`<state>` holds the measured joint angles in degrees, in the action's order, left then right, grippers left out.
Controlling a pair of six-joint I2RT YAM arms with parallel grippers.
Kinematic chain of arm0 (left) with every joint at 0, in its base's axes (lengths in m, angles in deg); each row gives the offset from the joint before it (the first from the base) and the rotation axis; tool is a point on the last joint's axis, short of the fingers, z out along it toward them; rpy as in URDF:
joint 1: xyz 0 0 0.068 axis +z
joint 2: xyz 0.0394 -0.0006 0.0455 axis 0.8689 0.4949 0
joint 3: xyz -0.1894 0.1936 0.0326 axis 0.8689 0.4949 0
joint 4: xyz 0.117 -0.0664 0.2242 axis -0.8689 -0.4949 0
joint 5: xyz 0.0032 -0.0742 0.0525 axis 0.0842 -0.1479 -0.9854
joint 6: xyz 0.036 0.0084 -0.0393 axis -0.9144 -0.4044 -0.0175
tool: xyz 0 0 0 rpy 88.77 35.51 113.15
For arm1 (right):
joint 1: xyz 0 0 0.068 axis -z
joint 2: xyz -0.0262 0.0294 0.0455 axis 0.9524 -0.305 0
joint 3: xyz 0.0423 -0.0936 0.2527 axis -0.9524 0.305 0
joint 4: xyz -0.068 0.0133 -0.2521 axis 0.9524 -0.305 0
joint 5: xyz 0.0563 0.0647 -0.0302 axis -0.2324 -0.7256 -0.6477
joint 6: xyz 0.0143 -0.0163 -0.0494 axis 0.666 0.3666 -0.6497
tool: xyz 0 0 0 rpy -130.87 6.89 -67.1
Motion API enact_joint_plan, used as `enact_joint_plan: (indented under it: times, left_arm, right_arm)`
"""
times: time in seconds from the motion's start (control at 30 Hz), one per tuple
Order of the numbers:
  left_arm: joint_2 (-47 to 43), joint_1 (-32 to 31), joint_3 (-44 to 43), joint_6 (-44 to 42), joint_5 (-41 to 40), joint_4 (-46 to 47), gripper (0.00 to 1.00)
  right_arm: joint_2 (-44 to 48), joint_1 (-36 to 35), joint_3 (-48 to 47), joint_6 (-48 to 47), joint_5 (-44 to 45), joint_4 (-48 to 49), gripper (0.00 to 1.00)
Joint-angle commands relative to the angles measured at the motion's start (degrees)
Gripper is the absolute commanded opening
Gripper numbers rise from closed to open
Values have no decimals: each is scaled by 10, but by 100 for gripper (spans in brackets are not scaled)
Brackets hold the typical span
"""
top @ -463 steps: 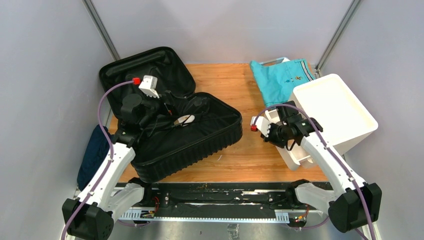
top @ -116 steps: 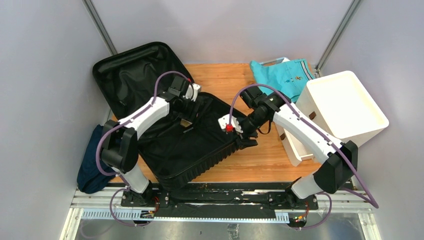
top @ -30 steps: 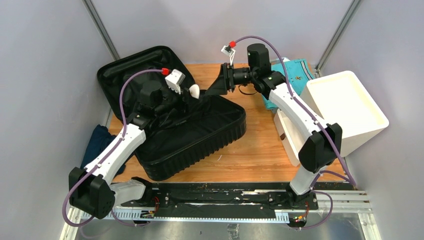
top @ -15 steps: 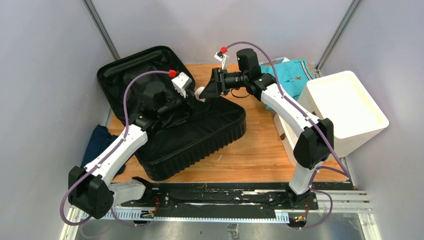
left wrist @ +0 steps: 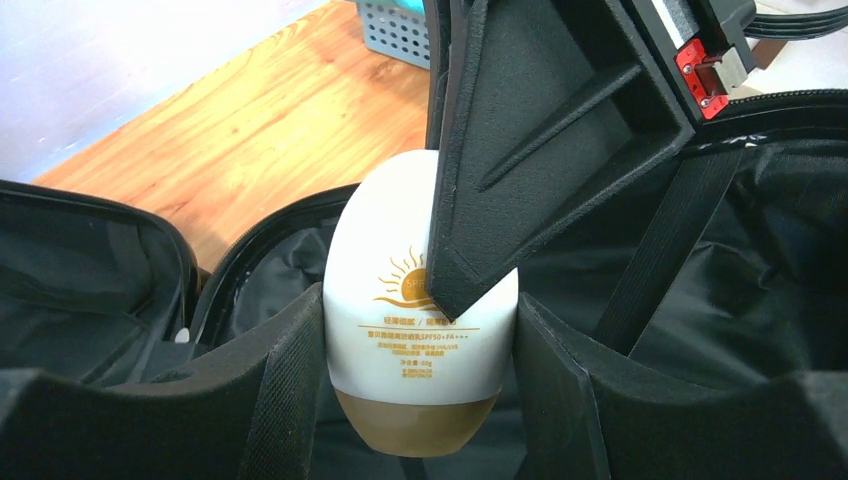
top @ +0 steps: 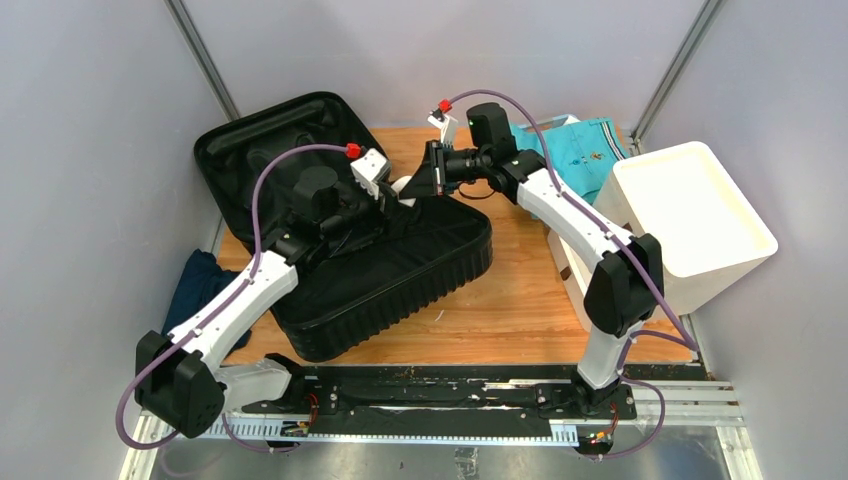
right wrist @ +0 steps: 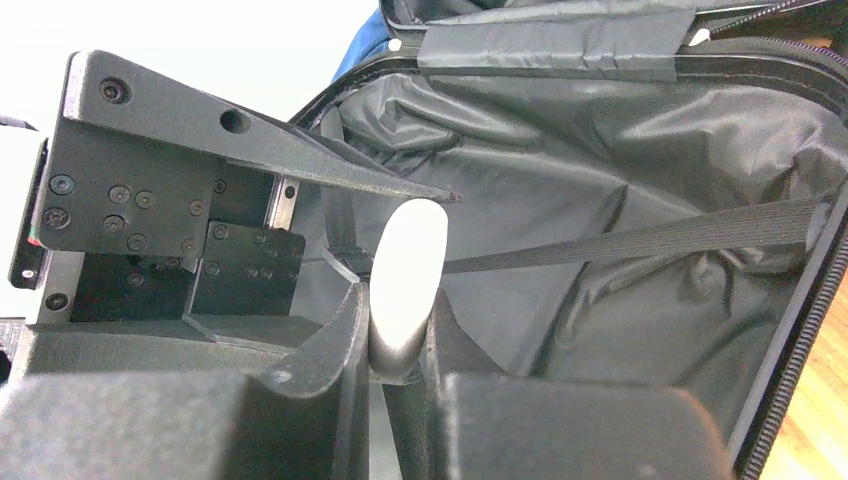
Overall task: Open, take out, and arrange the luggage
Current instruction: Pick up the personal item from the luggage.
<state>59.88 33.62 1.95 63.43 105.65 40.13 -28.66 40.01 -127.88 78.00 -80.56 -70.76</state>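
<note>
From above, the luggage [top: 400,270] lies open on the left half of the table [top: 500,310], and both arms meet over its rear rim. The left wrist view shows the left gripper [left wrist: 417,310] clamping a sunscreen bottle [left wrist: 385,345] by its narrow side edges, its broad labelled face showing. The right wrist view shows the right gripper [right wrist: 395,300] pinched across the bottle's broad faces, probably a handover.

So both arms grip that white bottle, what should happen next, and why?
Probably the left end effector should open: it and the right end effector both clamp the sunscreen bottle above the open luggage, so releasing lets the right carry it away.
</note>
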Motion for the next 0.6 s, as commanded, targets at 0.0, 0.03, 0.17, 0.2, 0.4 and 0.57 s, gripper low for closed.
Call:
enact_joint_plan:
  times: [0.0,0.03,0.17,0.2,0.4,0.57]
  left_arm:
    - [-9,-5,-15,16,3,25,40]
    - [-10,-5,-15,19,4,25,48]
    - [-19,-5,-7,36,8,25,80]
    - [-24,-5,-4,40,8,25,86]
    - [-67,-5,6,55,0,8,100]
    - [-86,-5,-27,55,-16,-65,100]
  right_arm:
    - [11,-10,20,-12,-40,12,3]
    - [12,-9,21,-12,-43,14,1]
    - [18,2,30,4,-67,46,0]
    - [18,7,30,6,-73,55,0]
    - [27,45,30,-2,-156,119,0]
    - [42,93,27,-87,-250,119,0]
